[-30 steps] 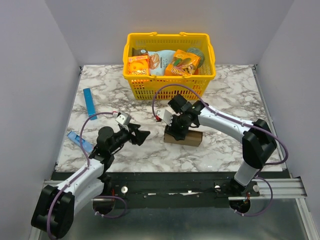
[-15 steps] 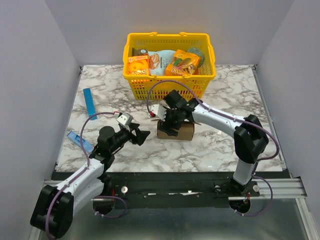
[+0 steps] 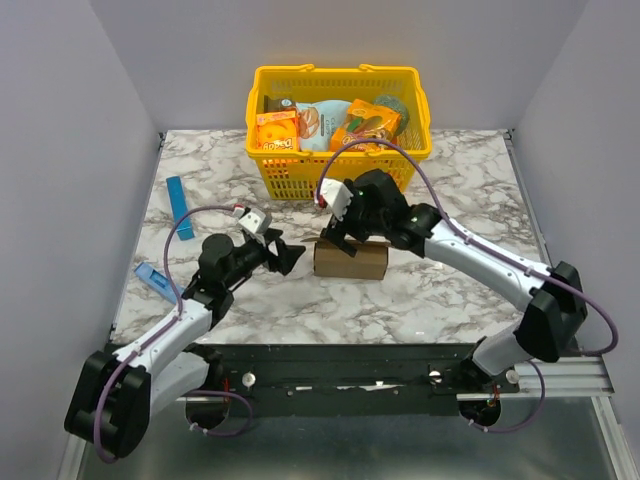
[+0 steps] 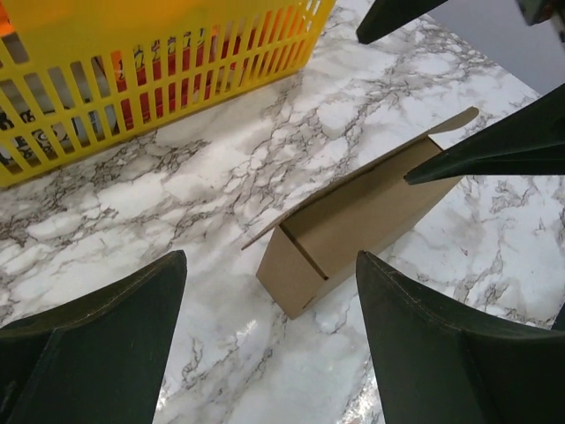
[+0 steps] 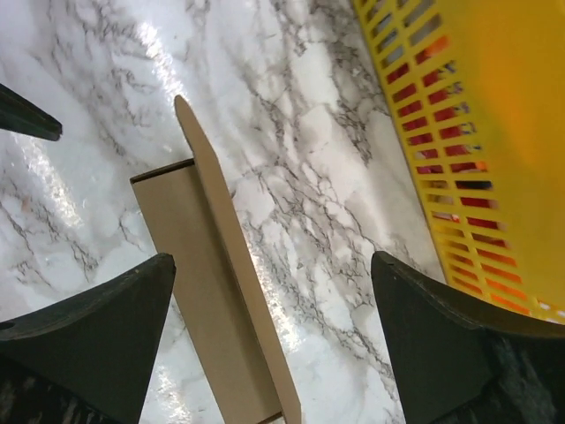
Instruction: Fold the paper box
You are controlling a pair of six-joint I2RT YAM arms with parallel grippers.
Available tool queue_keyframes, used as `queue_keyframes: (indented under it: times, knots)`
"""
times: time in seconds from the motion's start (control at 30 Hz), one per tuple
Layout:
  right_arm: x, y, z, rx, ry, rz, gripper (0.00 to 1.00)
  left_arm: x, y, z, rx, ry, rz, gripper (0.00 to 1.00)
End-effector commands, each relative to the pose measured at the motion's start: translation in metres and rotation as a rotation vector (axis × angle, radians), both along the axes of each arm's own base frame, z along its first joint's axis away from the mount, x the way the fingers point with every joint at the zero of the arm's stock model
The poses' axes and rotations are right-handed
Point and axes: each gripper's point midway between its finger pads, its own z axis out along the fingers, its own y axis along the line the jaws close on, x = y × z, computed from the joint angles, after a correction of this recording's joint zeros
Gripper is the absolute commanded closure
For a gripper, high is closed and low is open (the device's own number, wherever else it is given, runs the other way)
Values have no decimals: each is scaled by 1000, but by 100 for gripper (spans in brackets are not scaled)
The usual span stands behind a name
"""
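The paper box (image 3: 350, 260) is a small brown carton lying on its long side in the middle of the marble table. Its top is open, and a long flap (image 5: 231, 256) stands up along its far edge. My right gripper (image 3: 345, 237) hovers open just above that far edge, holding nothing; in the right wrist view the gripper (image 5: 272, 261) has the flap between its spread fingers, untouched. My left gripper (image 3: 290, 256) is open a short way left of the box. In the left wrist view the gripper (image 4: 271, 256) faces the box's closed left end.
A yellow basket (image 3: 340, 155) with orange snack boxes (image 3: 277, 131) stands right behind the box, close to my right gripper. A slim blue box (image 3: 179, 205) lies at the far left, and another blue item (image 3: 155, 279) sits by the left arm.
My right gripper slid the box a little left, then opened wide and rose off it toward the basket. My left gripper crept closer to the box's left end.
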Motion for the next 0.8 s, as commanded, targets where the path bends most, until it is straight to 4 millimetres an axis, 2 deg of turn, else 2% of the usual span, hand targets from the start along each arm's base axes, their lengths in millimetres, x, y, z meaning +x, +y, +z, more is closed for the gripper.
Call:
queue_keyframes:
  times: [0.0,0.03,0.07,0.1,0.13,0.2,0.23,0.3,0.37,0.47,0.53,0.6,0.73,0.77]
  knots:
    - [12,-35,26,88,-57,-240,1,6,-10,4,51,-17,-53,14]
    - [10,-42,27,110,-41,-287,1,8,-10,3,64,-10,-52,14]
    - [6,-55,19,99,-31,-329,1,9,-10,-2,81,-5,-51,15]
    - [3,-67,29,128,-34,-362,1,11,-9,-3,90,-5,-48,15]
    - [-2,-74,28,149,-11,-395,1,12,-10,-3,97,-7,-49,15]
    - [-12,-93,14,136,29,-438,2,13,-12,-7,115,-1,-58,16]
    - [-17,-100,17,158,33,-456,2,13,-15,-6,120,4,-76,16]
    - [-25,-114,4,131,57,-492,3,15,-18,-11,142,18,-88,17]
    - [-27,-125,0,120,58,-527,4,15,-23,-13,152,25,-107,17]
    - [-29,-131,-11,94,68,-545,9,15,-27,-12,159,24,-124,15]
    - [-29,-130,-13,90,75,-544,16,16,-29,-12,161,28,-131,15]
    - [-29,-130,-17,81,86,-545,19,16,-32,-14,165,36,-144,16]
    - [-28,-133,-26,46,98,-560,27,21,-34,-18,192,61,-149,18]
    - [-28,-135,-29,37,99,-564,28,22,-34,-20,197,66,-150,22]
